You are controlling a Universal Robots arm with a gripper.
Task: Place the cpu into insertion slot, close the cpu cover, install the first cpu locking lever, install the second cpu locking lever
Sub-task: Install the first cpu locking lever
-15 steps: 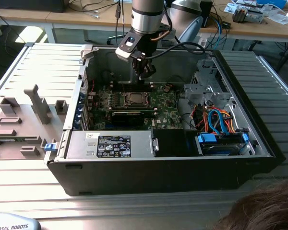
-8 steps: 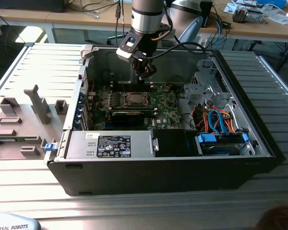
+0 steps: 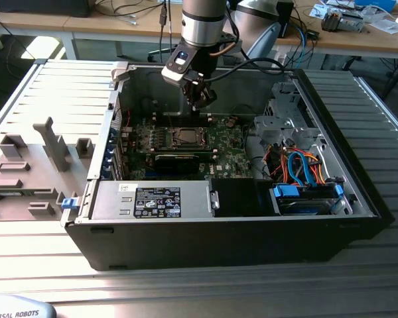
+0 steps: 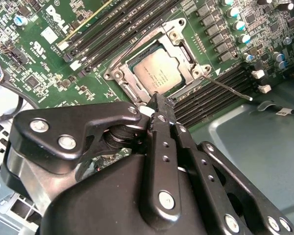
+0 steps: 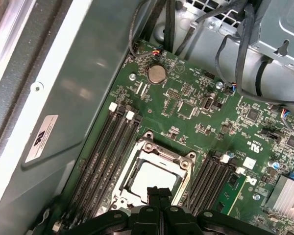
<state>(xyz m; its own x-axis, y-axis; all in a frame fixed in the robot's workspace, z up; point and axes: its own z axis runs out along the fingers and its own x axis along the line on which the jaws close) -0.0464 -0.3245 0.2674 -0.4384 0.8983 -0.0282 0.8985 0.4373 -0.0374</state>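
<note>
The cpu (image 4: 157,71) lies flat in the slot (image 3: 185,137), silver top up, and the cover (image 4: 179,46) lies down around it, its square window framing the chip. A thin metal lever (image 4: 230,88) juts out from one corner of the socket, slanting across the black memory slots (image 4: 210,93) beside it. The end effector (image 4: 159,100) has its two black fingers pressed together with no gap between them and nothing held; in both wrist views the joined tips sit right at the socket's edge, next to the cover's rim, though whether they touch it cannot be told. In the first wrist view the end effector (image 5: 157,192) overlaps the near side of the cpu (image 5: 152,178). In the exterior view it (image 3: 200,106) hangs just above the green motherboard (image 3: 225,142), toward the back wall of the open computer case (image 3: 358,165). Orange and blue cables (image 3: 305,165) bunch in the case on the exterior view's right. The case rests on a ribbed metal table (image 3: 53,86), with grey fixtures (image 3: 53,142) on the exterior view's left.
</note>
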